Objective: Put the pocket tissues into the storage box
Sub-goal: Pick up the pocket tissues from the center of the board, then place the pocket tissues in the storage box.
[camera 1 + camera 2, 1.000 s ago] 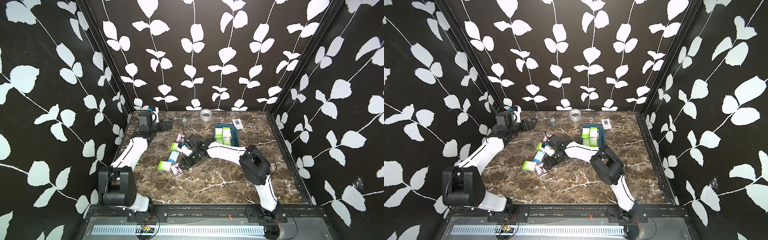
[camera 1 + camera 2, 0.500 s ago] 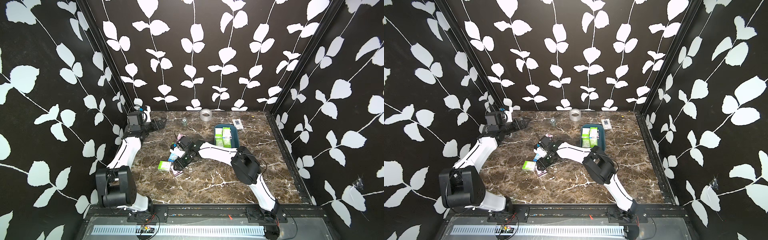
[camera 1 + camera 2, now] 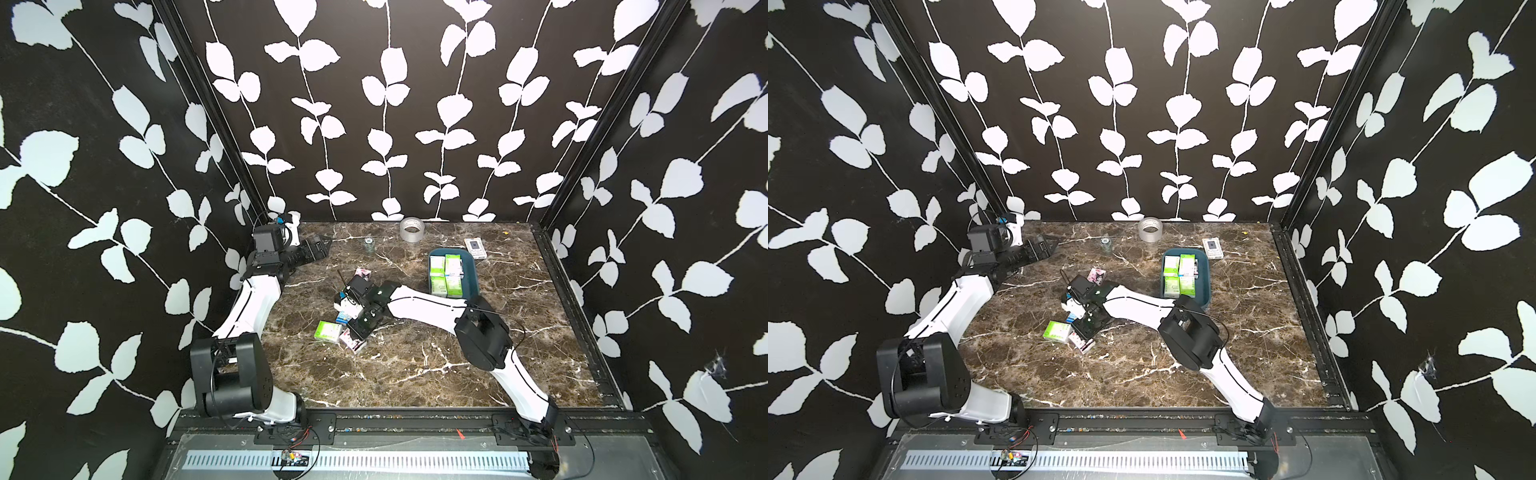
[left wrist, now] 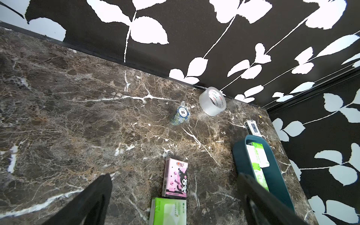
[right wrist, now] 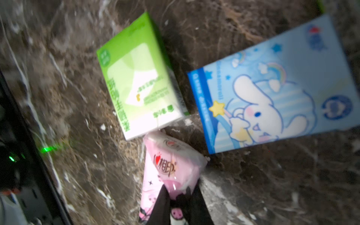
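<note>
Pink pack [image 5: 171, 171] pinched at one end by R gripper [image 5: 179, 190], jaws pressed tight on it, touching green pack [image 5: 136, 78], blue pack [image 5: 263, 87] near. L gripper [image 3: 320, 246] spread wide, empty, back-left. Storage box [image 3: 471, 272] w/ boxed packs [image 3: 446, 270] sits back-right, well apart.

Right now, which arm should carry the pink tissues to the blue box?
Right: the right gripper is shut on the pink pack; the left gripper is open, empty, by the far wall.
</note>
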`<move>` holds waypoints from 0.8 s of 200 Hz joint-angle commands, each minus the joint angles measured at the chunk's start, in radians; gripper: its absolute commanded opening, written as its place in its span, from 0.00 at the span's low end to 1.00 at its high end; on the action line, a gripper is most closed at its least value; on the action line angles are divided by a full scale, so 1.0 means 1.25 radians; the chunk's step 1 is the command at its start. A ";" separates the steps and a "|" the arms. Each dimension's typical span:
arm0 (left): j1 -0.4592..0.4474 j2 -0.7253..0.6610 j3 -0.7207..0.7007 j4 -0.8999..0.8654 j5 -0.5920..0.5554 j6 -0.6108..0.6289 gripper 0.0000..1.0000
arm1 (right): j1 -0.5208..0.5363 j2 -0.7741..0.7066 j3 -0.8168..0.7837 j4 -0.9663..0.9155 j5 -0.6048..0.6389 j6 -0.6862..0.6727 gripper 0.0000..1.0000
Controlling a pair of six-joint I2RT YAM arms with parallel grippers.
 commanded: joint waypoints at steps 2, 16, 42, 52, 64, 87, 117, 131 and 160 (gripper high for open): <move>0.006 -0.032 -0.011 0.024 0.006 -0.001 0.99 | 0.004 0.010 -0.009 -0.028 0.052 -0.010 0.03; 0.005 -0.026 -0.005 0.027 0.013 -0.005 0.99 | -0.008 -0.017 -0.038 0.007 0.048 0.004 0.00; 0.002 -0.005 0.006 0.047 0.046 -0.033 0.99 | -0.061 -0.120 -0.141 0.133 0.033 0.062 0.00; 0.000 0.000 0.001 0.068 0.056 -0.052 0.99 | -0.092 -0.166 -0.188 0.181 0.032 0.087 0.00; -0.010 0.003 -0.010 0.092 0.057 -0.061 0.99 | -0.132 -0.220 -0.237 0.228 0.040 0.111 0.00; -0.061 0.004 -0.017 0.099 0.034 -0.046 0.99 | -0.208 -0.306 -0.288 0.227 0.093 0.113 0.00; -0.159 0.033 -0.021 0.116 0.023 -0.043 0.99 | -0.313 -0.385 -0.310 0.164 0.155 0.112 0.00; -0.194 0.056 -0.028 0.158 0.026 -0.077 0.99 | -0.360 -0.420 -0.328 0.143 0.178 0.119 0.00; -0.249 0.077 -0.021 0.178 0.016 -0.089 0.99 | -0.458 -0.473 -0.368 0.120 0.170 0.141 0.00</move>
